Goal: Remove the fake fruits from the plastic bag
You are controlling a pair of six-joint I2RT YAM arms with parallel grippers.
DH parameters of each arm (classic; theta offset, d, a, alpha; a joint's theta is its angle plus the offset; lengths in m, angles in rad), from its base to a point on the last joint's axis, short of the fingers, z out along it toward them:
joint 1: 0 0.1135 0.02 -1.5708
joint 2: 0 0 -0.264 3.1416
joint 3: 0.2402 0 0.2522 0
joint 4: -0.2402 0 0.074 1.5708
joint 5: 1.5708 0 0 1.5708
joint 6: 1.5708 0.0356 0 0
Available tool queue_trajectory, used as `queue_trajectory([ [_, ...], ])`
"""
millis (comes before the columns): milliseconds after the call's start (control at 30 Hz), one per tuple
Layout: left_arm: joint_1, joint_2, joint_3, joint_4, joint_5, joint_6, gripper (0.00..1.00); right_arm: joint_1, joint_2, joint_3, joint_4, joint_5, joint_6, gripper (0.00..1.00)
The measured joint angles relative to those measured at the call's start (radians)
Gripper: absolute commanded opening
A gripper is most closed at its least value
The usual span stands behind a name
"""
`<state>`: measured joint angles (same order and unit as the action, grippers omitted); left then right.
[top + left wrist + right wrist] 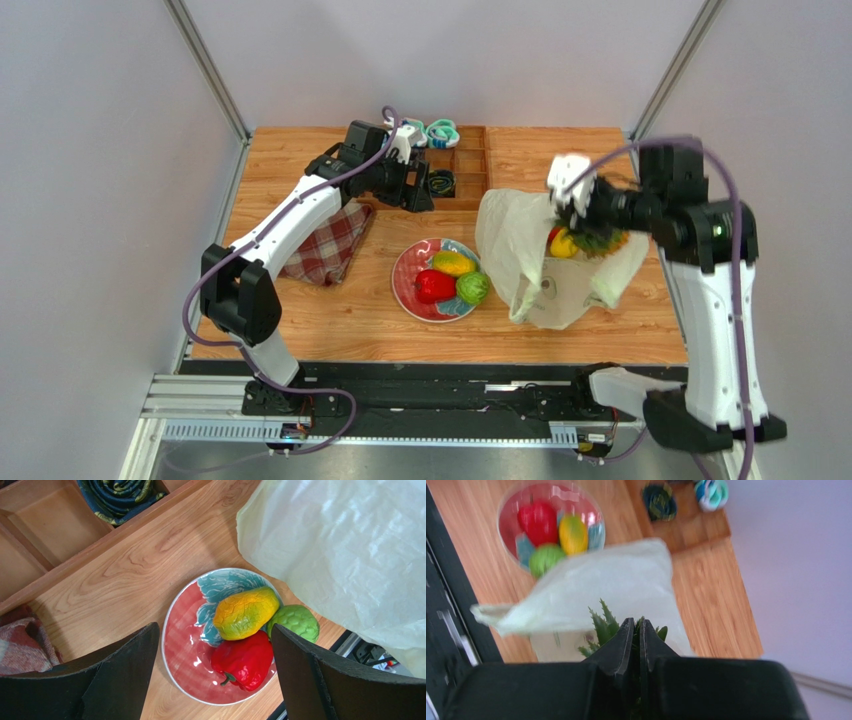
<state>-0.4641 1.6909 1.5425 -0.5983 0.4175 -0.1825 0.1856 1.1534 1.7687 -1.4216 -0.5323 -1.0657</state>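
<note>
The right tool (585,225) is closed to a sliver on the green crown (601,625) of the glossy yellow plastic pineapple (565,243). It holds the fruit at the mouth of the thin, crinkly, cream-white translucent plastic bag (540,285). I cannot tell whether the body is fully clear of the bag.

The round red-and-teal patterned plate (405,285) lies on the wooden table (330,320), just beside the bag on the robot's left. The likely carry is therefore leftward, and it falls to the right arm.

The plate already holds a shiny red bell pepper (245,660), a yellow mango (245,612) and a green round piece (296,621), bunched against the bag side. Its bare red half faces away from the bag.

The left tool (215,627) hangs above the plate, spread wide and empty.
</note>
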Motion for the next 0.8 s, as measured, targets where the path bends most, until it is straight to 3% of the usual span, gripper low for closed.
queue_trajectory([
  [67, 0.000, 0.025, 0.028, -0.005, 0.004, -0.001, 0.91, -0.004, 0.143, 0.193, 0.053, -0.090, 0.176, 0.00],
  [133, 0.000, 0.053, 0.060, -0.009, 0.008, 0.001, 0.91, -0.006, 0.230, 0.264, 0.092, -0.180, 0.314, 0.00],
  [300, 0.000, 0.071, 0.090, -0.020, 0.005, 0.016, 0.91, -0.014, 0.278, 0.207, 0.095, -0.337, 0.591, 0.00],
  [400, 0.000, 0.071, 0.087, -0.024, -0.001, 0.030, 0.91, -0.039, 0.270, 0.146, 0.148, -0.538, 0.850, 0.00],
  [567, 0.000, 0.035, 0.033, -0.024, -0.023, 0.045, 0.92, -0.100, 0.322, 0.094, 0.384, -0.808, 1.263, 0.00],
  [667, 0.000, -0.010, -0.016, -0.029, -0.063, 0.069, 0.93, -0.096, 0.350, 0.093, 0.607, -0.841, 1.488, 0.00],
  [800, 0.003, -0.092, -0.068, -0.034, -0.245, 0.108, 0.96, -0.004, 0.387, 0.159, 0.787, -0.837, 1.596, 0.00],
])
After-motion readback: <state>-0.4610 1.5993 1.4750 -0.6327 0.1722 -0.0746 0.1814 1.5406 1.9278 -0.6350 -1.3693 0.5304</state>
